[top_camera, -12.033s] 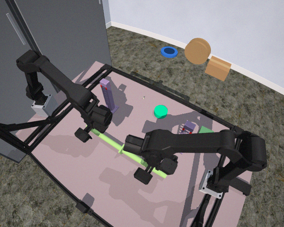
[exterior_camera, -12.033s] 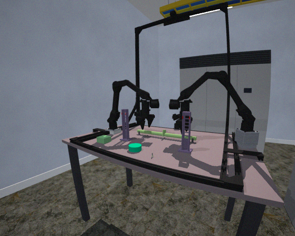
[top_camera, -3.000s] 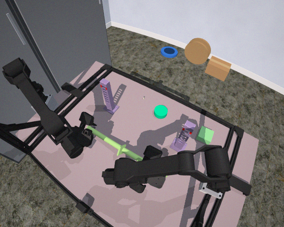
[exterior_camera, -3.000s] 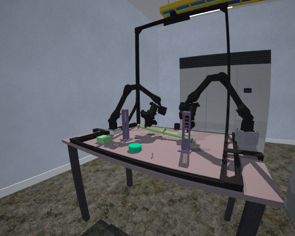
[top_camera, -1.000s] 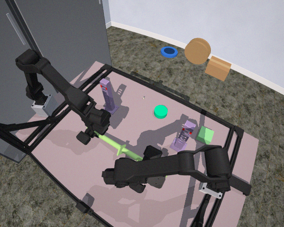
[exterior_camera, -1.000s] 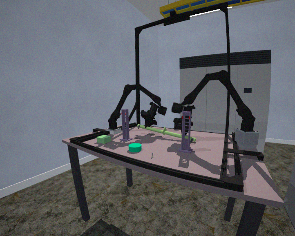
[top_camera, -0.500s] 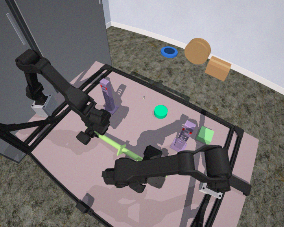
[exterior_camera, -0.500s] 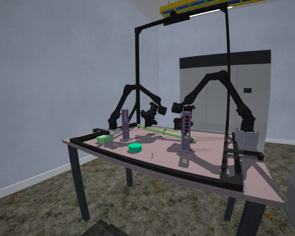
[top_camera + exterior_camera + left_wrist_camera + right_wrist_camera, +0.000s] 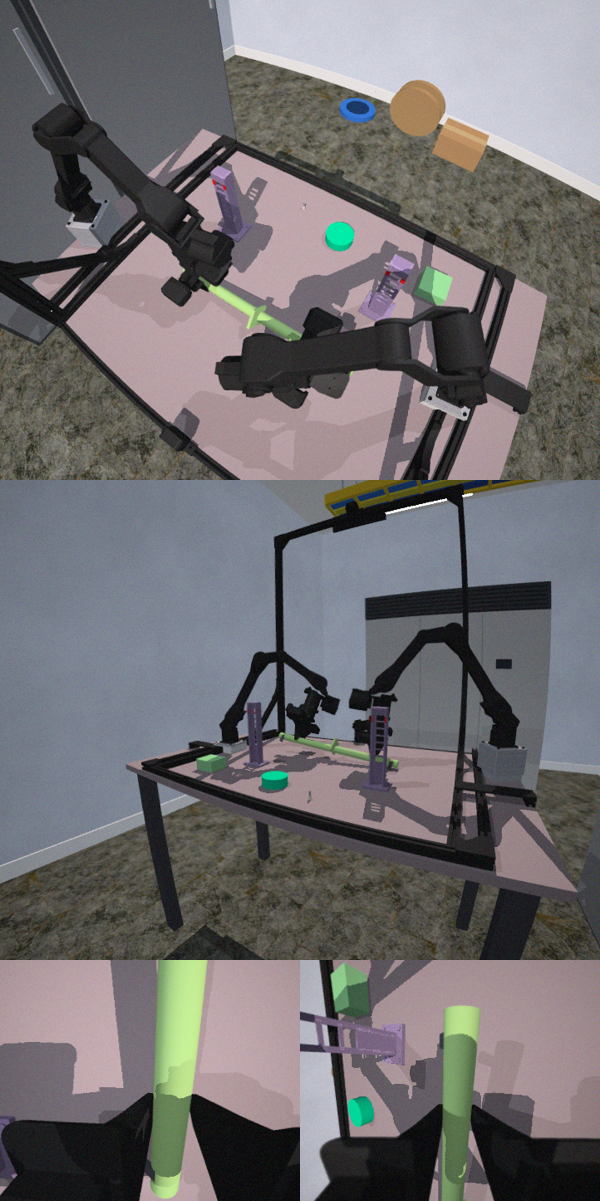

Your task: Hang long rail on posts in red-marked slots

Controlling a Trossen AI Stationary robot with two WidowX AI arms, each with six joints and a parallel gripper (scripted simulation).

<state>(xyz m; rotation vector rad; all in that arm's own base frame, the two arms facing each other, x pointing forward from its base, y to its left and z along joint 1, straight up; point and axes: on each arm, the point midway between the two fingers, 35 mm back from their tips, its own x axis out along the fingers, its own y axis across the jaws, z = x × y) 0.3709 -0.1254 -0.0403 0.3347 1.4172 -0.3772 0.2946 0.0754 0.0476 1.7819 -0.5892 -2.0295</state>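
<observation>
We are gripping the long rail (image 9: 235, 301) (image 9: 345, 751) (image 9: 179, 1023) (image 9: 460, 1060) near both ends, the left jaws and the right jaws both closing on it, partly apart around its thickness. It is lying low over the tabletop (image 9: 145, 345) (image 9: 330, 805), behind the two posts in the exterior view. We are judging the grasp done; lifting, seating both hooks in the red-marked slots, letting go and backing off are remaining.
</observation>
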